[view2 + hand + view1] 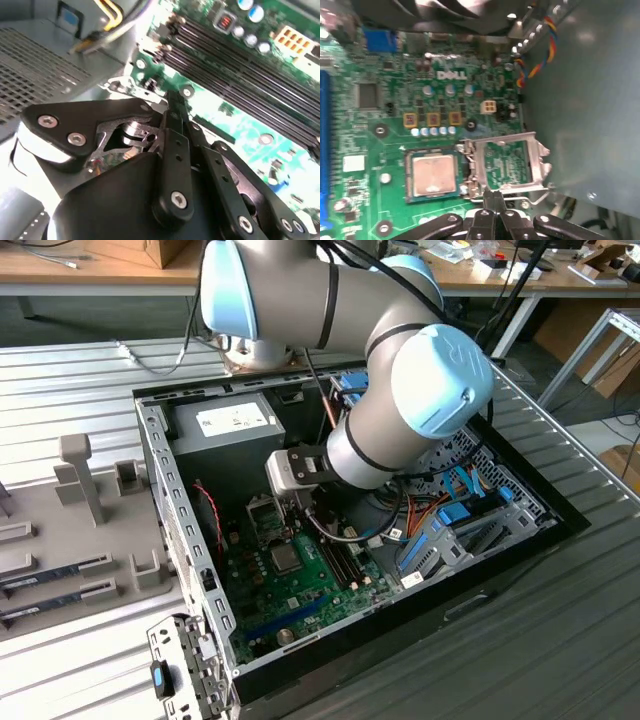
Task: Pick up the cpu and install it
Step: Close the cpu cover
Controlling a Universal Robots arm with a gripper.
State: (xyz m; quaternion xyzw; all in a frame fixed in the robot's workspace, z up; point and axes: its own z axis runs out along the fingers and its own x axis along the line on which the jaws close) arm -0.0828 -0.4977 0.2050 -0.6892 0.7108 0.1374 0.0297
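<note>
We see the cpu [432,175], a flat square with a dull silvery top, seated in the green board [380,90]. A hinged metal frame [512,165] lies open beside it. The tool [494,197], its black fingers pinched together and empty, hovers near the frame. In the exterior view the arm [400,410] bends down at the cpu's 1 o'clock.

From out here the arm [420,380] bulks over the open case [165,480] and leaves the middle of the green board [255,590] in sight. The cpu [285,558] is small but can be seen to sit flat. At the exterior view's left the memory sticks [70,568] run off the picture's edge. In the first wrist view the gripper [494,197] is cut off by the edge just behind its jaws, which are closed together. In the second wrist view its black body covers much of the board, and what lies beyond is blurred.
</note>
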